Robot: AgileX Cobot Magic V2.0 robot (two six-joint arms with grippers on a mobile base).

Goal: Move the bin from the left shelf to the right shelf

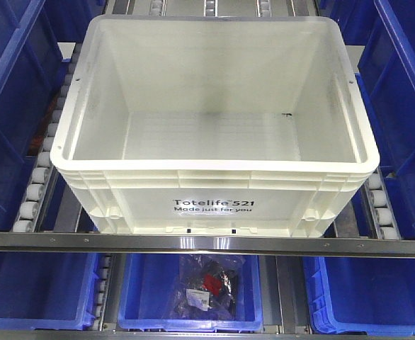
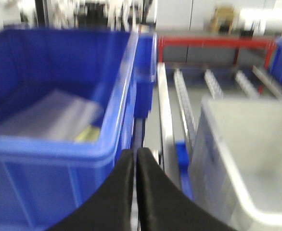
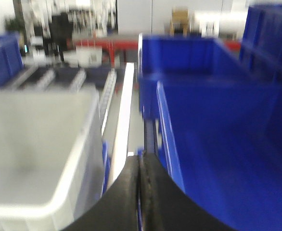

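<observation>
Left fingers [image 2: 114, 192] together, beside white bin [image 2: 211, 168].

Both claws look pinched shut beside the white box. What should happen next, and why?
Probably bring both arms inward onto the side walls of the bin. The left gripper and right gripper are shut. Each sits in the gap between the bin and the neighbouring blue bins, apparently not touching it yet.

The front camera looks down from close above into the big white rectangular plastic bin [image 1: 144, 202]. Both wrist cameras look forward, low beside it: the left one sees it on its right, the right one on its left.
</observation>
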